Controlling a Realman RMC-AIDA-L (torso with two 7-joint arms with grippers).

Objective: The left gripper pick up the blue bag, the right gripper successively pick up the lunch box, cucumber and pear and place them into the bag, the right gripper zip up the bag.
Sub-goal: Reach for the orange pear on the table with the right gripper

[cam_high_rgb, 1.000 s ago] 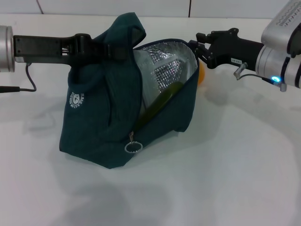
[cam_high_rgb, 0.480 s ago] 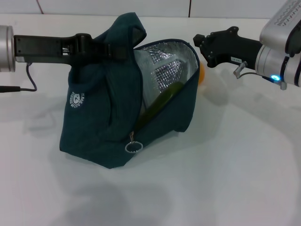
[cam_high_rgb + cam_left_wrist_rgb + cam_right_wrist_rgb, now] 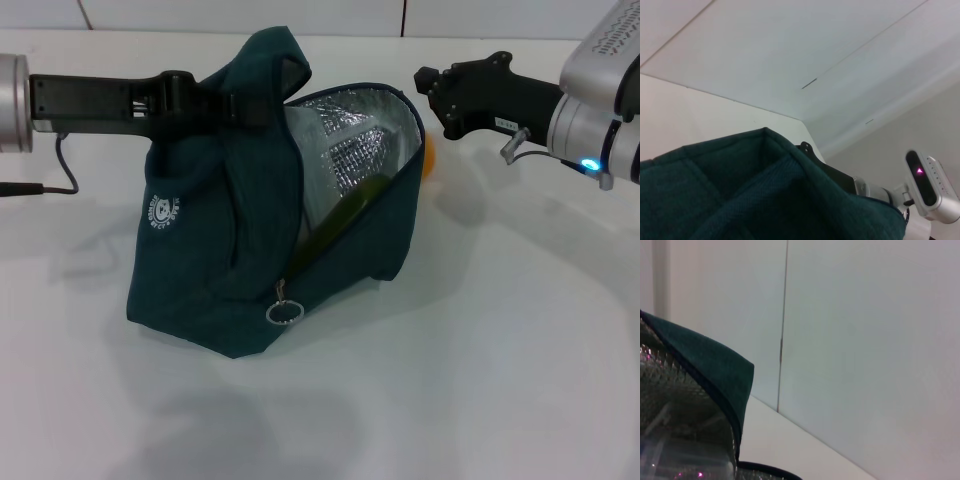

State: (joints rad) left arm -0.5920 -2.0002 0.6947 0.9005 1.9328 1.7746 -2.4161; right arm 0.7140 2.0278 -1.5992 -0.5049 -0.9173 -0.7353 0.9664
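Note:
The blue bag (image 3: 210, 270) stands on the white table with its mouth open toward the right, showing the silver foil lining (image 3: 345, 150). My left gripper (image 3: 232, 106) is shut on the bag's top fabric and holds it up. The cucumber (image 3: 345, 215) lies slanted inside the bag. The pear (image 3: 429, 160) sits on the table just behind the bag's right rim, mostly hidden. My right gripper (image 3: 428, 88) hovers beside the upper right rim, above the pear, holding nothing. The lunch box is hidden in the head view. The bag fabric fills the lower part of the left wrist view (image 3: 740, 195), and its rim shows in the right wrist view (image 3: 710, 375).
The zipper's metal ring pull (image 3: 283, 313) hangs at the bag's front lower edge. A black cable (image 3: 60, 160) runs on the table at the far left. White table surface (image 3: 480, 350) spreads in front and to the right. A white wall stands behind.
My right gripper has closed but barely moved, still beside the bag's mouth. The bag, the pear and my left arm have not moved.

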